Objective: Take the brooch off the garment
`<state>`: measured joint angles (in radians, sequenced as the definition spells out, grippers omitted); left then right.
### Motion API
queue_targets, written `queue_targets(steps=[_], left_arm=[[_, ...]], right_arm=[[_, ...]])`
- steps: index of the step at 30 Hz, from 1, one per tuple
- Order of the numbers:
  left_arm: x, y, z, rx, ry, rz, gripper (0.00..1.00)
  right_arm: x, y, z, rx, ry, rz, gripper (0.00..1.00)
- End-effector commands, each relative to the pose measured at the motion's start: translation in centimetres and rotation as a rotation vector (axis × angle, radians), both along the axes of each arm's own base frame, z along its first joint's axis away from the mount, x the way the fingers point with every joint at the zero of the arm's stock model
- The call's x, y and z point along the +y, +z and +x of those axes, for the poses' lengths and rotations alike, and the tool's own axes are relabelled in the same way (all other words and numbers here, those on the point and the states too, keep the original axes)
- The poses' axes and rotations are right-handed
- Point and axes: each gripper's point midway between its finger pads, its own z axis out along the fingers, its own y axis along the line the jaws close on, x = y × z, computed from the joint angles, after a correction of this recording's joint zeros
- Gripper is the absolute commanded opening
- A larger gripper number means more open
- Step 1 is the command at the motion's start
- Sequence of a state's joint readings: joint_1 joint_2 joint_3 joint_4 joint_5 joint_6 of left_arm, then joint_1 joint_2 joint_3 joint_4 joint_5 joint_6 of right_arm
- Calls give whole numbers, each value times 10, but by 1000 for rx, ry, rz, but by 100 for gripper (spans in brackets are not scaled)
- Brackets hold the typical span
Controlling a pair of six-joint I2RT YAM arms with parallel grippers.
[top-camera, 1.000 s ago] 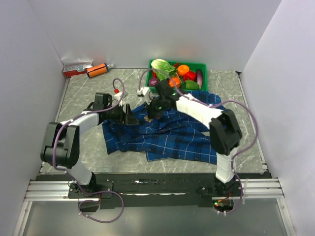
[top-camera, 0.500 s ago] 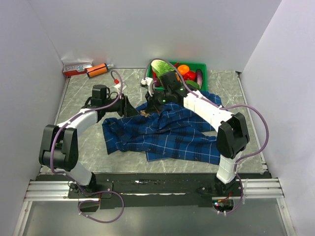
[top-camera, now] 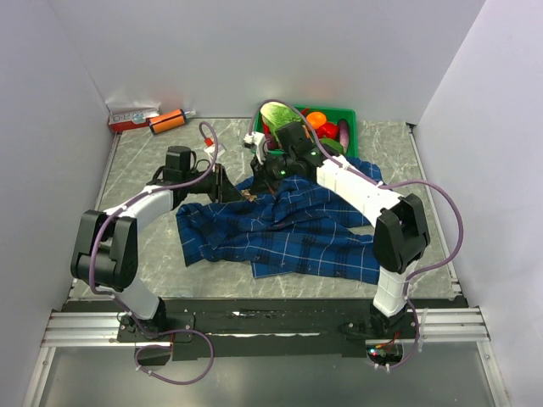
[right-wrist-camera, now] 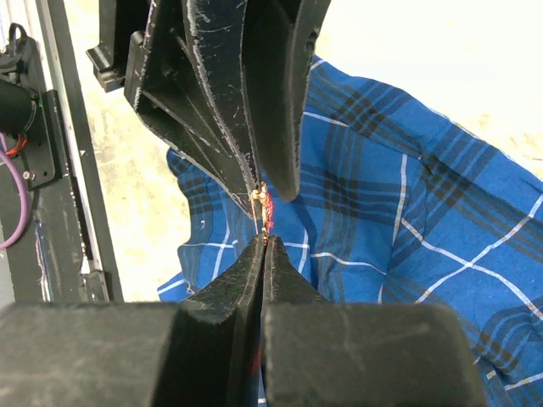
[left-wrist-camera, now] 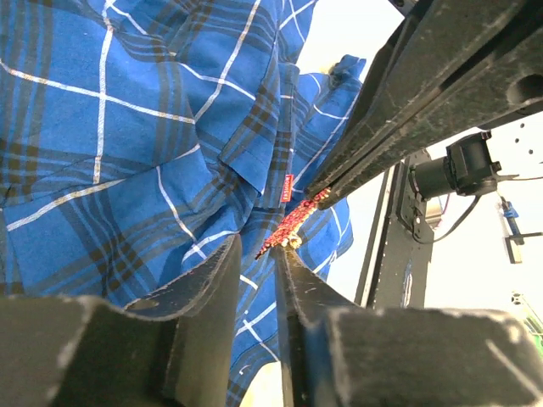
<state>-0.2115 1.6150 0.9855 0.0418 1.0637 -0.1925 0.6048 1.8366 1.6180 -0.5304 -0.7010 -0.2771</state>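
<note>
shirt (top-camera: 297, 233): I see it crumpled across the near half of the table (top-camera: 144, 170).
left gripper (left-wrist-camera: 273, 254): all but closed, tips closing on one end of the brooch (left-wrist-camera: 291, 222).
right gripper (right-wrist-camera: 265, 242): fingers pressed together on the brooch's other end.
brooch: bridges both tips over the shirt's far left edge, near the red tag (left-wrist-camera: 287, 189); whether it's pinned I can't tell.
basket (top-camera: 352, 114): green, behind the shirt.

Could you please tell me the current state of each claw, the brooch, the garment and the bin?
left claw: closing on one end of the brooch.
right claw: shut on the brooch's other end.
brooch: pinched in the right claw, the left closing on it; cannot tell whether it is pinned to the fabric.
garment: rumpled, spread out.
green bin: full.
</note>
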Motion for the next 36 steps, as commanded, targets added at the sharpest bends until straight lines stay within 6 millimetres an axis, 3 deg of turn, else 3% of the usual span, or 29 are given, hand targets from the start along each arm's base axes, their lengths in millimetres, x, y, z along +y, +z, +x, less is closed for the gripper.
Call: queue_targets(steps=[1,5,8,15,18,19,20,23,24,25,27,30,36], left_arm=[[-7,19,6,-86,-54,-34,27],[-9,23,5,-96,-82,-50,20],[-10,24,6,-103,-88,-50,1],[-9,24,8,-104,-92,-42,1],[-4,23,10,-97,-77,-13,1],[1,23,17,-138,-64,12,1],[4,22,17,-131,-53,30,1],[24,13,25,-162,-26,121,1],[30,5,22,-116,-17,153,1],[40,5,32,-151,10,197,1],[53,-3,37,-143,51,263,1],[84,-12,57,-190,151,422,1],[151,-16,91,-324,267,822,1]], right_arm=[[9,24,11,-35,1,68,0],[11,21,13,-27,-8,65,0],[12,17,14,-15,-19,60,0],[12,1,20,19,-50,36,0],[11,-3,26,27,-90,24,20],[7,0,31,9,-123,17,38],[4,3,36,11,-152,20,50],[-9,22,45,-6,-177,59,68],[-13,27,46,-4,-178,70,81],[-21,32,50,-6,-191,80,83],[-28,36,51,-1,-191,90,99],[-46,36,55,-14,-219,75,100],[-79,11,63,-69,-320,-66,100]])
